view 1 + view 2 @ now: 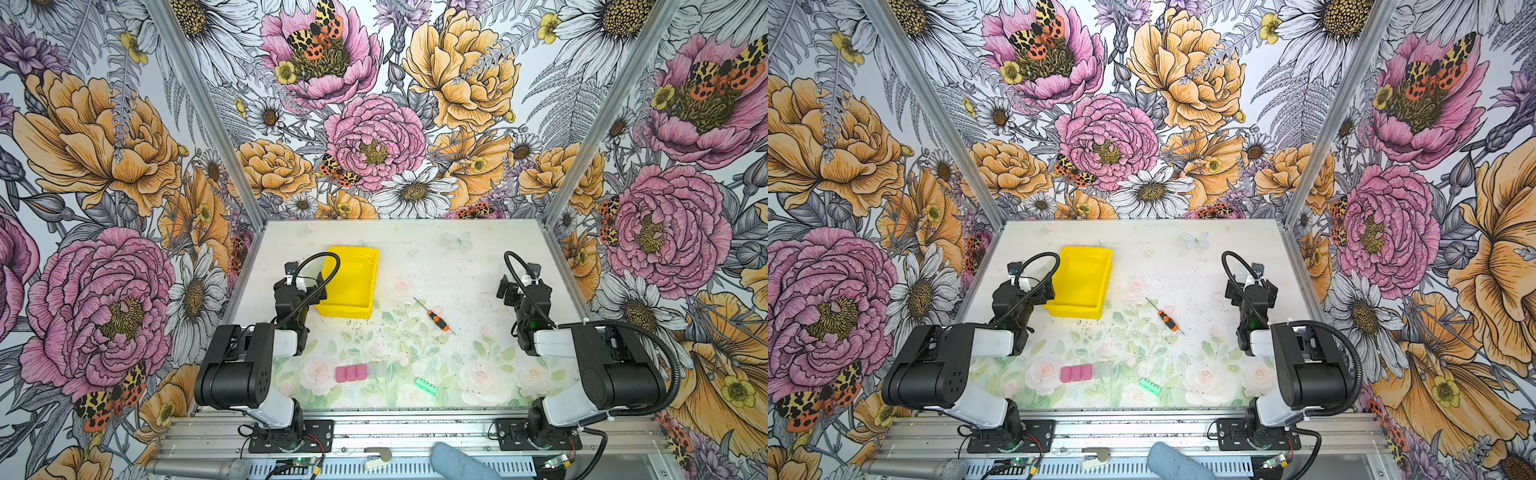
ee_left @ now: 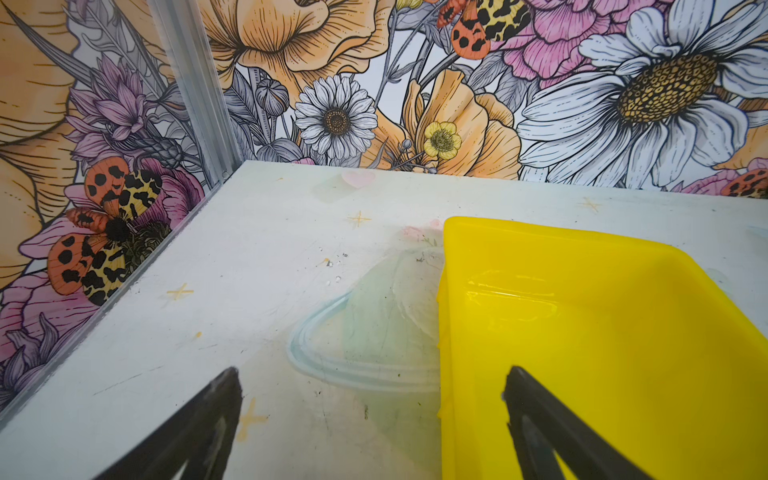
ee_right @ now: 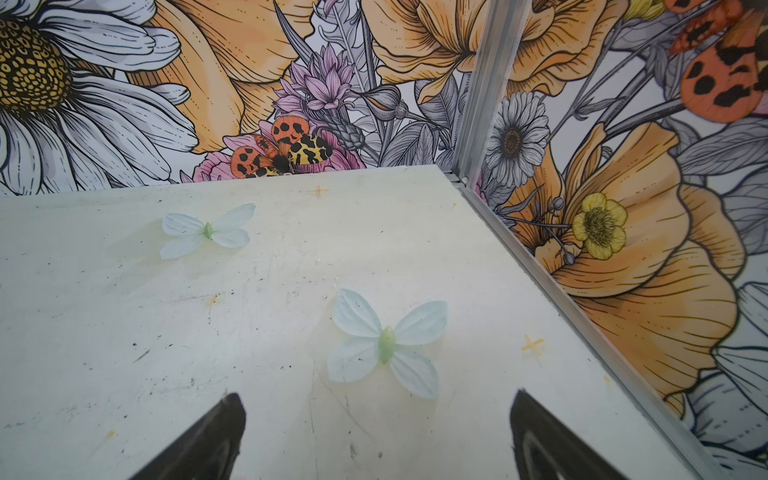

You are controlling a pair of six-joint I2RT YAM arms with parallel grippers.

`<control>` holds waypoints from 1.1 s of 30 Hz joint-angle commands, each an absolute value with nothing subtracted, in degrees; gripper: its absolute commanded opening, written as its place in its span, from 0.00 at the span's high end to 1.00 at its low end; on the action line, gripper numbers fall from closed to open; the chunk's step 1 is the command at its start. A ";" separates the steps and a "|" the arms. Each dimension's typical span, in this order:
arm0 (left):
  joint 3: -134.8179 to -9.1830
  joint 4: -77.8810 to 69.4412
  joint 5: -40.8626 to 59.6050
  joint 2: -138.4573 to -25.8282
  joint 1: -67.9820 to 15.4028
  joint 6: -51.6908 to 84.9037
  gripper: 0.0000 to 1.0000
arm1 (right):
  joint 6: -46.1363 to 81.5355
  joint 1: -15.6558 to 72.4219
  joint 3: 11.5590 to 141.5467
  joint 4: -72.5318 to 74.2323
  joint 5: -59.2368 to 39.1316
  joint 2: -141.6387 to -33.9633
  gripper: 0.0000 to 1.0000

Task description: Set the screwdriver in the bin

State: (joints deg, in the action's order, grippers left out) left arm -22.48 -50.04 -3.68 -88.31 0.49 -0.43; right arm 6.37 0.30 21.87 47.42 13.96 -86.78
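1. Your small screwdriver with the orange-and-black handle and thin silver shaft [image 1: 432,314] [image 1: 1165,316] lies flat on the pale, flower-printed surface [image 1: 457,257] near the middle. It shows in both top views. Its shaft points toward the far left and its handle toward the near right. Neither arm touches it.
2. The bright yellow rectangular plastic bin [image 1: 343,311] [image 1: 1073,311] sits to the screwdriver's left, with a clear strip of surface between them.
3. Your left fingers [image 2: 199,436] are spread wide and pinch nothing. In the left wrist view one hangs over the inside of the bin [image 2: 582,311] and the other over bare surface beside its wall. You cannot tell whether either touches the plastic.
4. Your right fingers [image 3: 208,436] are also spread wide and hold nothing. They hang over bare surface near the far right corner, well apart from the screwdriver.
5. Nearer the front edge lies a row of pink blocks [image 1: 357,372] [image 1: 1075,372]. A small green ridged block [image 1: 424,387] [image 1: 1150,386] lies to its right, apart from it.
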 commanded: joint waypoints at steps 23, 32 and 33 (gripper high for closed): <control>-31.81 -3.10 -5.89 -58.69 0.14 6.99 0.01 | 16.35 2.11 43.09 -7.27 15.18 -66.32 0.00; -38.71 14.68 -4.66 -57.52 -1.49 18.72 0.01 | 16.53 6.06 46.04 -13.42 7.96 -64.86 0.00; -39.66 16.69 -3.96 -57.79 -1.82 19.30 0.01 | 16.57 6.90 46.21 -13.83 7.37 -64.95 0.01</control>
State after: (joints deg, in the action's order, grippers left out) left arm -37.28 7.94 -4.67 -57.87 -1.10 14.44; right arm 16.08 5.15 44.12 -10.83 10.96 -65.58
